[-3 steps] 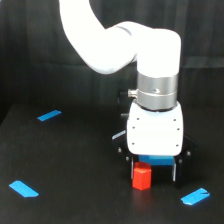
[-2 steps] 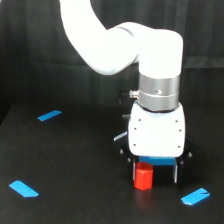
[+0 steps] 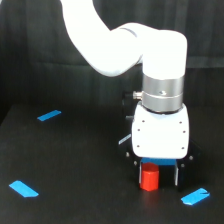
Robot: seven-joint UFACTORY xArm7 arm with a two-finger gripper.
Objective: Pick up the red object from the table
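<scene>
The small matte red faceted block (image 3: 149,180) stands on the matte black counter (image 3: 75,170) near its front edge, between our gripper (image 3: 157,179) fingers, which are spread apart. We judge it light, rigid; grasp opposite flat sides.

3 blue strips lie flat in view. The first strip (image 3: 49,115) sits far back toward the exterior view's left, tilted so its right end points upward. The second strip (image 3: 23,188) rests near the front on that same side, slanting the other way, well apart from the first. The third strip (image 3: 195,197) lies at the front toward the exterior view's right, angled up to the right. Behind everything hangs a dark curtain (image 3: 35,45) with faint vertical folds, filling the whole backdrop.
</scene>
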